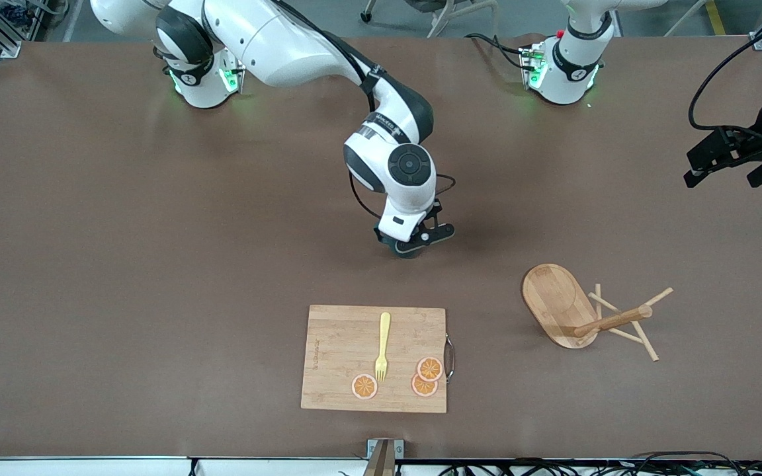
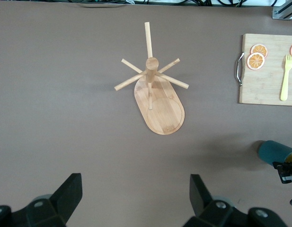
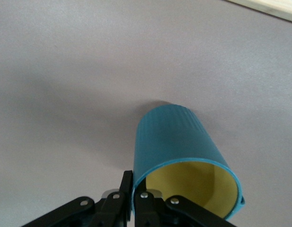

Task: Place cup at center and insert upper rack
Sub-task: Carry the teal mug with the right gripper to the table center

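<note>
cup (image 3: 176,142) rim pinched, right gripper (image 3: 131,195)

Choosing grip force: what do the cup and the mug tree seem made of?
The cup: likely glazed ceramic or plastic, hard to tell; smooth matte teal outside, yellow inside, faint vertical ribbing. The mug tree: bamboo or light wood, with visible grain and an unpainted tan finish.

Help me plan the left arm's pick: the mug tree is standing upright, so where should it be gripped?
Probably the thick round post of the upper rack, taken from above, fingers straddling it. It is upright and stands clear of the thin pegs. The open left gripper waits over that end of the table.
</note>
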